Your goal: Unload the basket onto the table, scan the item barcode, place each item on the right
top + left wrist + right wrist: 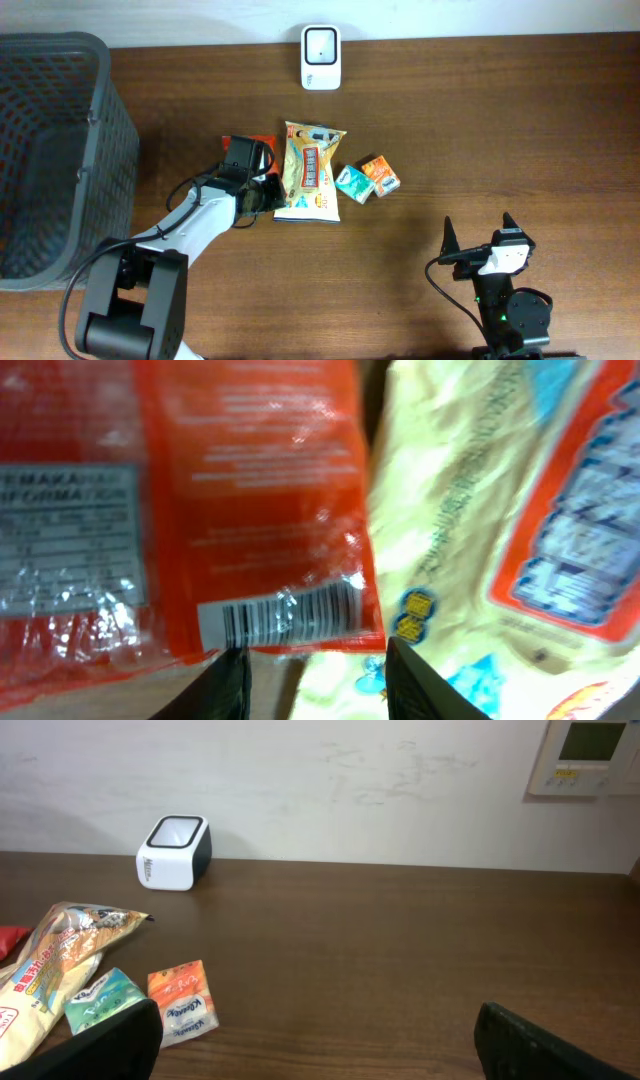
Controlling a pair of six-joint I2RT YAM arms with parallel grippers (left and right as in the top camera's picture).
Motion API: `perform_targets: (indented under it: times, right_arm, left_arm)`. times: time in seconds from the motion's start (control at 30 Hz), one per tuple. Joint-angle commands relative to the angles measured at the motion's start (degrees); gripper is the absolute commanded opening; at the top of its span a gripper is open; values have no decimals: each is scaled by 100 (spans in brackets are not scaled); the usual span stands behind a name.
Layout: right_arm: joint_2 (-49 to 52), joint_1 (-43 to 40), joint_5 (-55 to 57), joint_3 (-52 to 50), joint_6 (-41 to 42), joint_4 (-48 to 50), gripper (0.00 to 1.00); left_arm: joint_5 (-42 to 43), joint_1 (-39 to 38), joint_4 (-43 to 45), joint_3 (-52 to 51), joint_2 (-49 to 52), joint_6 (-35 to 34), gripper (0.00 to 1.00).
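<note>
A red snack packet (262,142) lies on the wooden table, partly hidden under my left gripper (262,190). In the left wrist view its back (250,490) fills the upper left, with a white barcode (285,615) at its lower edge. My left gripper (315,680) hangs just below that edge, jaws apart, with bare wood and a yellow corner between them. A yellow packet (312,170) (480,510) lies beside it on the right. The white scanner (321,57) (173,853) stands at the back. My right gripper (480,240) (320,1040) rests open near the front, holding nothing.
A dark mesh basket (60,150) stands at the left edge. A small teal packet (352,184) (100,1000) and an orange one (381,175) (180,1000) lie right of the yellow packet (55,970). A wall panel (590,755) hangs at the back right.
</note>
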Motion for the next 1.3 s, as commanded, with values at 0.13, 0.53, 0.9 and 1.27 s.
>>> perform_targets:
  times: [0.13, 0.53, 0.9, 1.27]
  right_arm:
    - [-37, -39, 13, -52, 24, -13, 98]
    - [-37, -39, 13, -52, 24, -13, 98]
    - [-39, -37, -1851, -52, 1095, 509, 98]
    - [151, -157, -3517, 680, 2013, 2197, 98]
  left_arm:
    - [-63, 0, -1565, 1255, -304, 573, 37]
    - [-1281, 205, -4441, 2767, -2424, 570, 99]
    - [-1281, 205, -4828, 2767, -2498, 568, 99]
    - [-1281, 205, -4828, 2767, -2498, 568, 99]
